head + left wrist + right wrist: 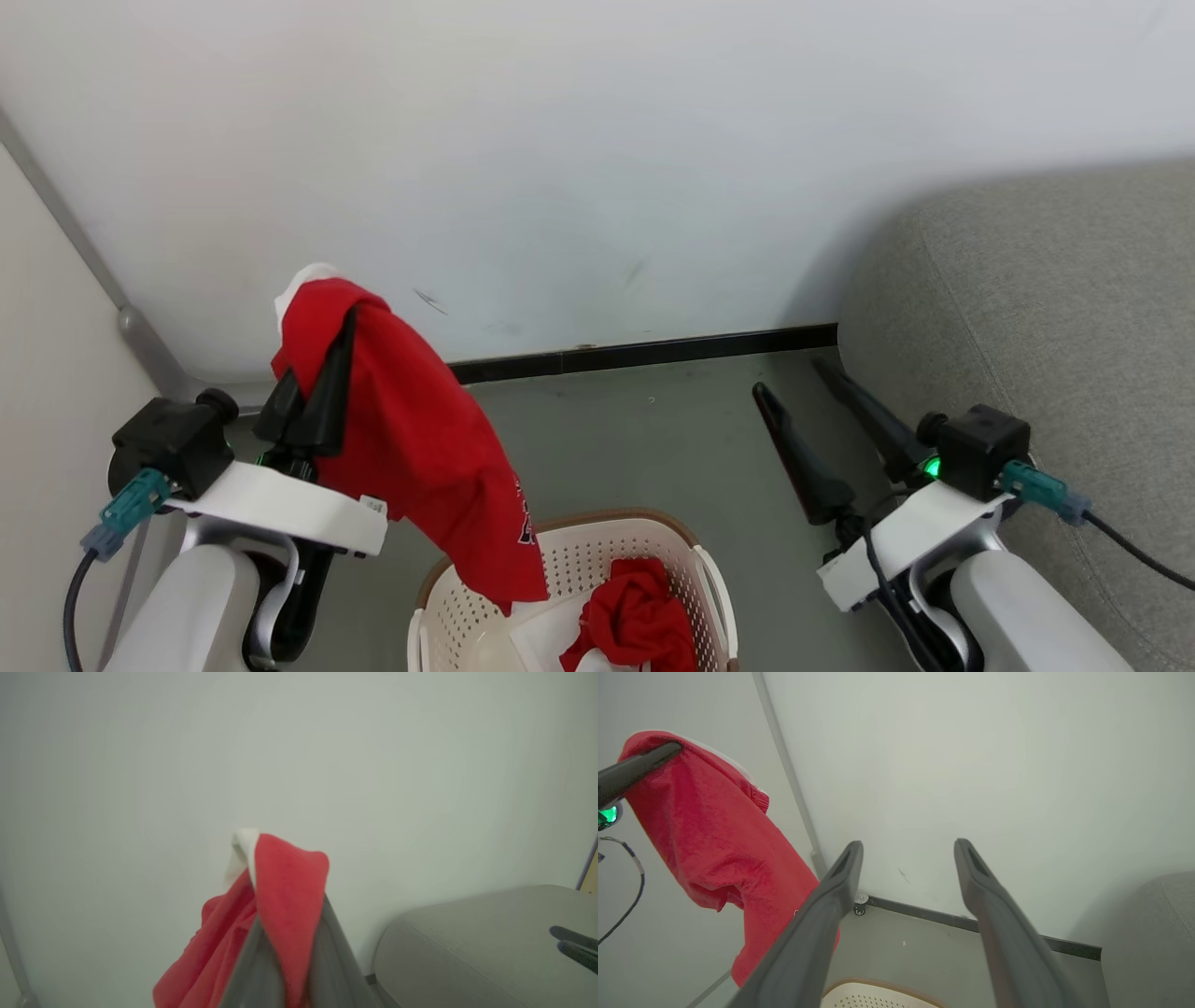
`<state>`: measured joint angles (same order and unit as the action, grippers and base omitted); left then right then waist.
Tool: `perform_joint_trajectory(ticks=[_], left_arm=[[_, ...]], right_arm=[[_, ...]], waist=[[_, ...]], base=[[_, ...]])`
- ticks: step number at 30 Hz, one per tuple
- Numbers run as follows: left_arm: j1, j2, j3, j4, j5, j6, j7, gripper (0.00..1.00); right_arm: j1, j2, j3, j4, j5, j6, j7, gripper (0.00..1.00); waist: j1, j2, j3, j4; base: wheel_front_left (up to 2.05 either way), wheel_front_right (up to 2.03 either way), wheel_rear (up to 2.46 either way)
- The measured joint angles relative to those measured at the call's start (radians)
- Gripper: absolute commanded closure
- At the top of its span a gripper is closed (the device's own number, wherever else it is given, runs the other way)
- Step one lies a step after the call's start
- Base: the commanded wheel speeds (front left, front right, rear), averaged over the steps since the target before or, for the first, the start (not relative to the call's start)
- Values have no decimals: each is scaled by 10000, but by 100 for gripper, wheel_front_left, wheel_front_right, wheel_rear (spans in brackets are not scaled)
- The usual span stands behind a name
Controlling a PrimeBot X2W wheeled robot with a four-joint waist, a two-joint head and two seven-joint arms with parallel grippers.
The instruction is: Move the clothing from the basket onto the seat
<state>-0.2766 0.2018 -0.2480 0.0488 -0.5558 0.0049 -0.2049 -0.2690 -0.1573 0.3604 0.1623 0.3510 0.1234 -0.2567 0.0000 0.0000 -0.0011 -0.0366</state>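
Observation:
My left gripper [329,322] is shut on a red garment [425,448] with a white edge, held up high so the cloth hangs down over the basket's left rim. In the left wrist view the red garment [285,891] is pinched between the fingers. The cream basket [569,551] with its brown rim sits at the bottom centre and holds another crumpled red garment [639,621]. My right gripper [792,375] stands open with nothing in it, close beside the grey sofa [1055,308]; the same open gripper [908,851] points at the wall in the right wrist view.
A white wall [597,159] with a black baseboard [644,353] stands ahead. A grey vertical rail [93,261] runs down the left corner. Grey floor [616,439] lies between the basket and the wall.

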Motion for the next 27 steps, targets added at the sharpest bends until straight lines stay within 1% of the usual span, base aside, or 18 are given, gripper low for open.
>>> perform_joint_trajectory(ticks=[4, 5, 10, 17, 27], left_arm=[[-498, -4, -334, -332, 130, -86, 209, 100], [-711, -84, -464, -479, 184, -86, 364, 100], [-1126, -309, -857, -754, 305, -86, 725, 100], [-1672, -662, -1402, -1005, 395, -121, 1126, 100], [-2144, -1091, -2082, -1216, 566, -178, 1611, 100]], right_arm=[[-13, -12, 606, -6, 0, 0, 0, 0], [-21, -17, 940, -23, 2, 0, 0, 0], [-87, 8, 1745, -153, 100, 0, 0, 0], [-492, 0, 2301, -234, 104, 0, 0, 0], [-837, 12, 2577, -270, 203, 0, 0, 0]], waist=[[0, 0, -8, -20], [0, 0, -13, -40], [0, 0, -21, -113], [0, 0, -16, -220], [0, 0, 20, -297]], base=[[0, 0, 0], [0, 0, 0], [0, 0, 0], [0, 0, 0], [0, 0, 0]])
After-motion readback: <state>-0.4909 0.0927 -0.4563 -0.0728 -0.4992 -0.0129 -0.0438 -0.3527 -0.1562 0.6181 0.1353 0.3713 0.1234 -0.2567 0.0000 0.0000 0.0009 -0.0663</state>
